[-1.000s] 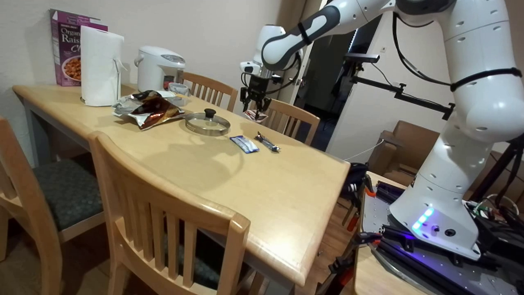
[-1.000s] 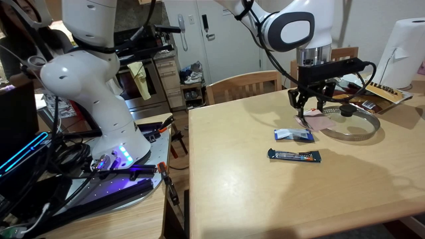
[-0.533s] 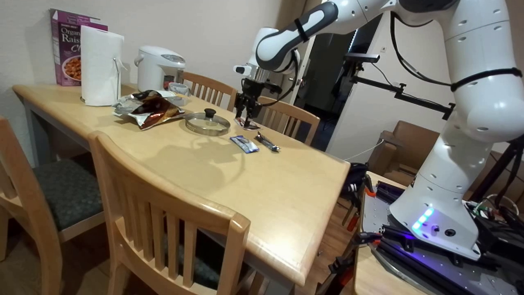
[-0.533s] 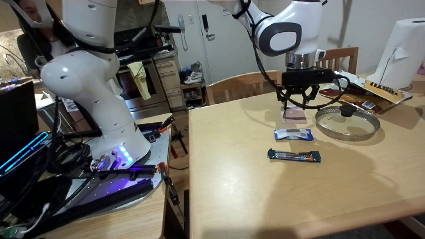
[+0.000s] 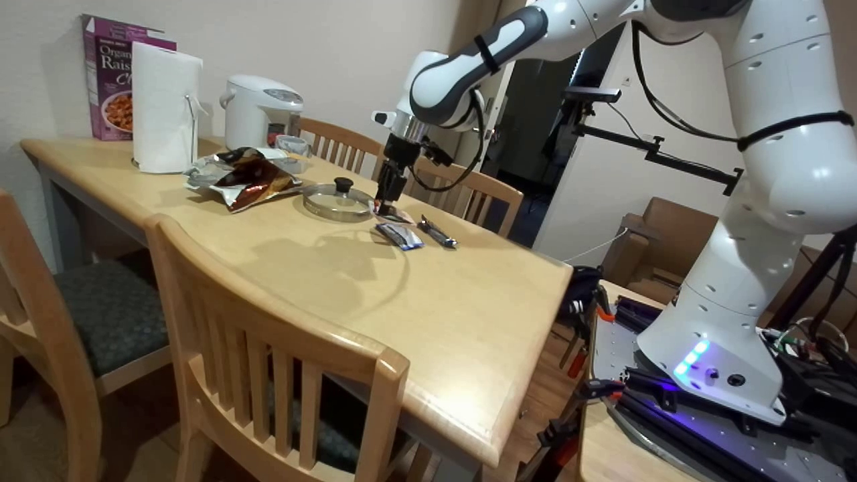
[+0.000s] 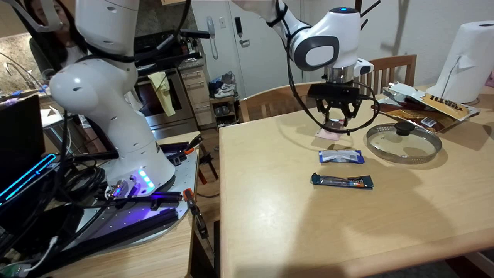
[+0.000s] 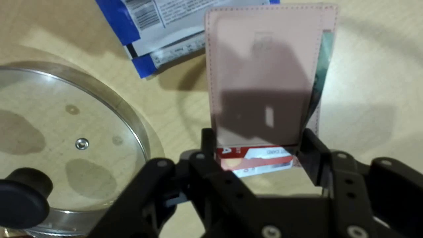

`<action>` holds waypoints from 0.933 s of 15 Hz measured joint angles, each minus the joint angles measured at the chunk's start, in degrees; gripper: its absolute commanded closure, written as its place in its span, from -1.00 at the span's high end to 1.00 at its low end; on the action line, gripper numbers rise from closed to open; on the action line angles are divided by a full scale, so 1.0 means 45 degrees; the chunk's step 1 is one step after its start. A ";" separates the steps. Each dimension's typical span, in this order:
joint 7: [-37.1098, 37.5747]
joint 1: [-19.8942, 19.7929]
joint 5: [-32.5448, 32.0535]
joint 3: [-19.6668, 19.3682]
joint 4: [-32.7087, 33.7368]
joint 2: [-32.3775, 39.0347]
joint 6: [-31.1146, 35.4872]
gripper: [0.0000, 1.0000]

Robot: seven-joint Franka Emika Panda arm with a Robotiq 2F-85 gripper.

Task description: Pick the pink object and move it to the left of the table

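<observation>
The gripper point(image 7: 257, 137) was clenched on the pink wallet point(image 7: 257, 76), with one of its fingers point(image 7: 312, 152) against either side. The table point(image 6: 266, 200) lay beneath, a short edge facing the robot. The arm point(image 5: 783, 87) rose from its base point(image 5: 710, 314) outside that edge, bent over high up and stretched across the table, its wrist point(image 6: 339, 75) hanging low and the fingers pointing down. It reached near the long edge that had a chair point(image 6: 283, 95) behind it, well in from the corner by the robot. Toward the far short edge stood a paper towel roll point(image 6: 459, 63), then, nearer, a foil bag point(image 6: 424, 110) and a glass lid point(image 6: 403, 148). The wallet was over the table, between the chair's edge and a white-and-blue packet point(image 6: 341, 156); whether it touched the table could not be told. Beyond that packet lay a narrow dark packet point(image 6: 341, 181). A red-and-white card point(image 7: 256, 160) stuck out of the wallet by the fingers.
</observation>
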 measured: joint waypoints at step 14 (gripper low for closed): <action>0.6288 -0.0028 0.0619 0.0799 -0.0265 0.0404 0.2668 0.06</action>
